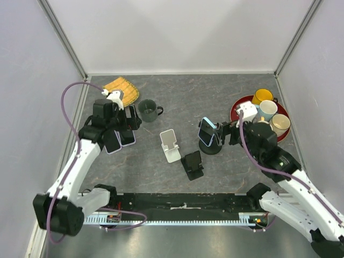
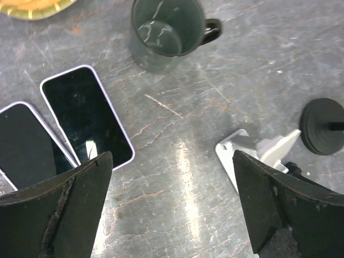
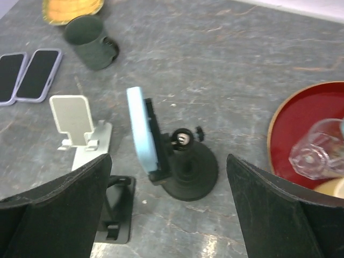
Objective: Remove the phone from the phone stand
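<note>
A light-blue phone [image 1: 206,132] stands upright in a black stand [image 1: 211,146] with a round base, right of the table's middle. In the right wrist view the phone [image 3: 141,131] shows edge-on, clipped to the stand [image 3: 188,166]. My right gripper [image 3: 169,215] is open and empty, just behind the stand, with the stand's base well below its fingers [image 3: 285,215]. My left gripper [image 2: 172,209] is open and empty above bare table at the left, next to two phones [image 2: 86,115] lying flat.
A white stand [image 1: 170,145] and a low black stand [image 1: 192,164] sit in the middle. A dark green mug [image 1: 149,110] and a yellow plate [image 1: 122,89] are at the back left. A red tray [image 1: 236,110] with cups stands at the right.
</note>
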Robot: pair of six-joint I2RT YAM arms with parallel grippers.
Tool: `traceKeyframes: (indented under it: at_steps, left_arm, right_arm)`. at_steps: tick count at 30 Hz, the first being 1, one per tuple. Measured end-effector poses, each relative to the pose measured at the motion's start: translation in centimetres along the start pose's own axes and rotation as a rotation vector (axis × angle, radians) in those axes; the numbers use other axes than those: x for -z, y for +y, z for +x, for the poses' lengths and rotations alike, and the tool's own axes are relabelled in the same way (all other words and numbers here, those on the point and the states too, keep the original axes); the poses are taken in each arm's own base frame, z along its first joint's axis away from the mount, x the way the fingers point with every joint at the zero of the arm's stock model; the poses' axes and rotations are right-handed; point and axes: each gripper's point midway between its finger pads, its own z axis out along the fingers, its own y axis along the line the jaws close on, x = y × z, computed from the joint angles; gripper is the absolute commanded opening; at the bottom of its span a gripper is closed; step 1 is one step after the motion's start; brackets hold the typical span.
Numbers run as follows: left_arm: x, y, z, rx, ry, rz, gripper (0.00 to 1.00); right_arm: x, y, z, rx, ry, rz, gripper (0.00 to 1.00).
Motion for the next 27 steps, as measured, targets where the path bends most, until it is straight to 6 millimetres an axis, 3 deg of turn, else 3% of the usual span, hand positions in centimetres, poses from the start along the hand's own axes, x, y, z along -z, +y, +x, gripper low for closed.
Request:
traceKeyframes:
  at_steps: [7, 14, 17, 22, 27]
  left_arm:
    - [5.5, -2.6, -1.0, -0.086, -0.242, 0.107, 1.00]
    - [7.0, -2.8, -0.4, -0.103, -0.324, 0.137, 1.00]
    - [6.9, -3.1, -0.1, -0.108, -0.321, 0.158, 1.00]
    - [6.7, -3.8, 0.0, -0.116, -0.312, 0.195, 1.00]
    - [6.7, -4.6, 0.2, -0.128, -0.306, 0.233, 0.99]
  right_arm:
    - [-1.8, 3.9, 0.8, 0.008, 0.159, -0.181, 0.93]
    - [-4.0, 5.1, 3.6, 0.012, 0.306, -0.221, 0.78]
    - [-4.6, 5.1, 4.7, 0.020, 0.353, -0.215, 0.65]
    - [-5.4, 5.0, 4.5, 0.030, 0.363, -0.205, 0.42]
    - [-6.3, 4.8, 4.0, 0.051, 0.340, -0.186, 0.06]
